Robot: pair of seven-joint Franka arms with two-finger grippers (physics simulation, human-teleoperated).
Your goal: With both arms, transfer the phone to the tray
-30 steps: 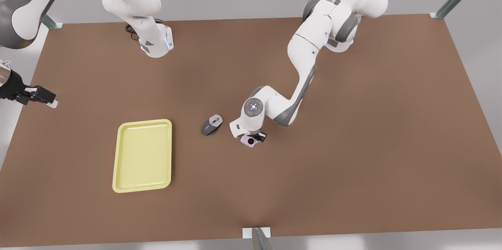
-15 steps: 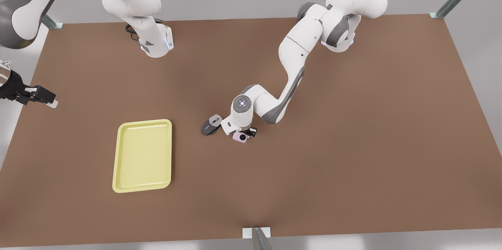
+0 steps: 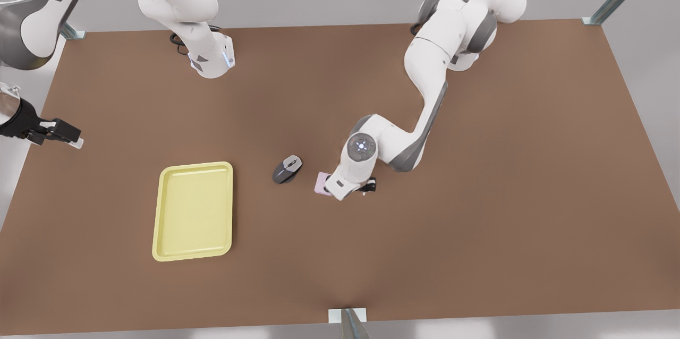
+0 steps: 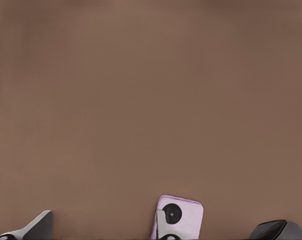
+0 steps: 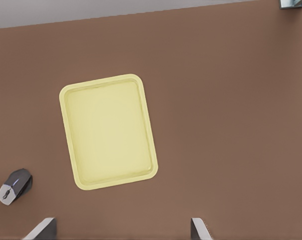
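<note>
The pale pink-lilac phone (image 3: 321, 183) lies flat on the brown table, partly hidden under the left arm's hand. My left gripper (image 3: 366, 186) is low over the table, just toward the front view's right of the phone. In the left wrist view the phone (image 4: 183, 216) rests against the outer side of one finger (image 4: 161, 226). Between the two fingers, the left gripper (image 4: 98, 229) is open with bare table. The pale yellow tray (image 3: 194, 210) lies at the front view's left. My right gripper (image 3: 64, 133) waits open, high at the front view's far left, looking down on the tray (image 5: 109, 131).
A grey computer mouse (image 3: 287, 169) sits between the phone and the tray, close to the phone; I also see the mouse (image 5: 14, 186) in the right wrist view. The right arm's base (image 3: 211, 60) stands at the table's back edge. Metal frame posts mark the table's corners.
The left gripper carried the phone toward the mouse, then drew back to the front view's right. The phone stayed on the table, outside the fingers. The right gripper barely shifted.
</note>
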